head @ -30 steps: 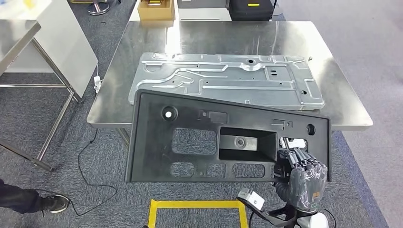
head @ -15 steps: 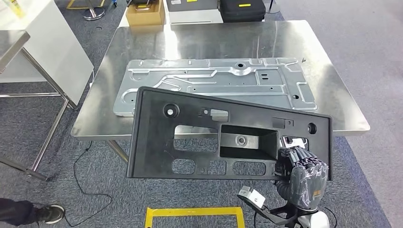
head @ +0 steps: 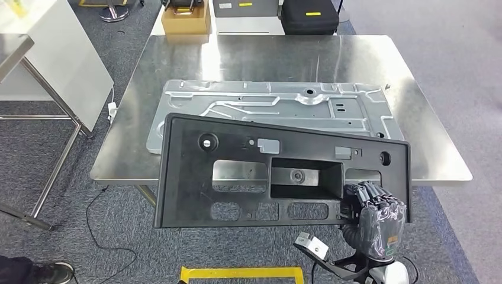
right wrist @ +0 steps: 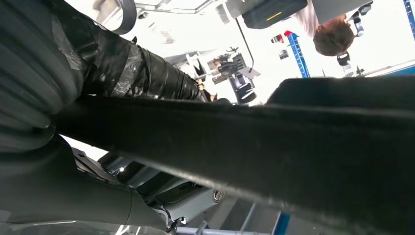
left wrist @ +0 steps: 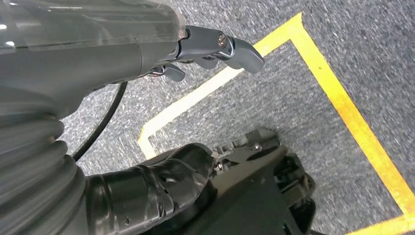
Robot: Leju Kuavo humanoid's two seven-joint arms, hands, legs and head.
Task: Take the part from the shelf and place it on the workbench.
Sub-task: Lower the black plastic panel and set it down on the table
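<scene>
The part is a large black plastic panel with several cut-outs, held tilted in the air. My right hand grips its near right corner from below. In the head view its far edge overlaps the front edge of the steel workbench. On the workbench lies a silver stamped metal panel. The right wrist view looks along the black panel's underside. My left hand hangs over the carpet with loosely spread fingers and holds nothing.
A white side table on steel legs stands at the left. Behind the workbench are a cardboard box and a black case. Yellow floor tape lies below me, and a cable and a person's shoe lower left.
The whole picture has shifted, so the camera has moved. The workbench now sits closer, and the black panel overlaps its front edge more. My right hand's grip is unchanged.
</scene>
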